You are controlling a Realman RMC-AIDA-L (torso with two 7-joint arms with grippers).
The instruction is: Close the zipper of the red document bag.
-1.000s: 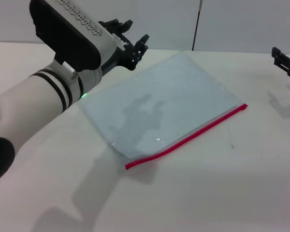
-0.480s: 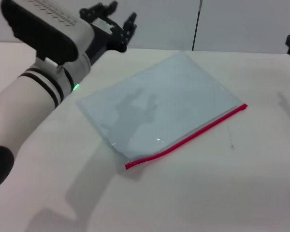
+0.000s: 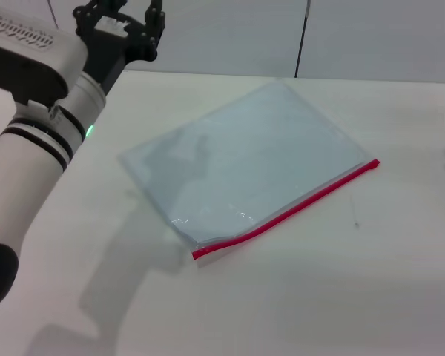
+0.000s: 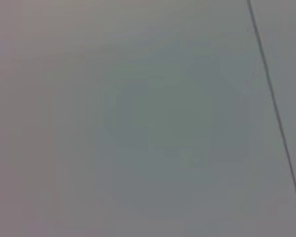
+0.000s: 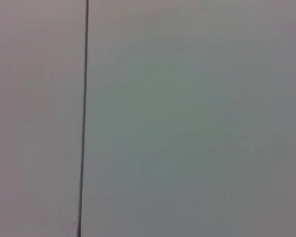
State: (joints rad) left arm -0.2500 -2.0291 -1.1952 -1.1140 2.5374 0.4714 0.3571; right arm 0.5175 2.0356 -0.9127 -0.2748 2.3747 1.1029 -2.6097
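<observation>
The red document bag (image 3: 248, 159) lies flat at the centre of the white bench (image 3: 341, 297), its zipper (image 3: 285, 211) running along the edge toward five o'clock, the end at seven o'clock slightly lifted; no slider is discernible. The left gripper (image 3: 122, 26), jaws spread and empty, has pulled up and away to eleven o'clock, well apart from the bag. The right gripper has left view. Both retreats suggest the zipping is finished or abandoned.
</observation>
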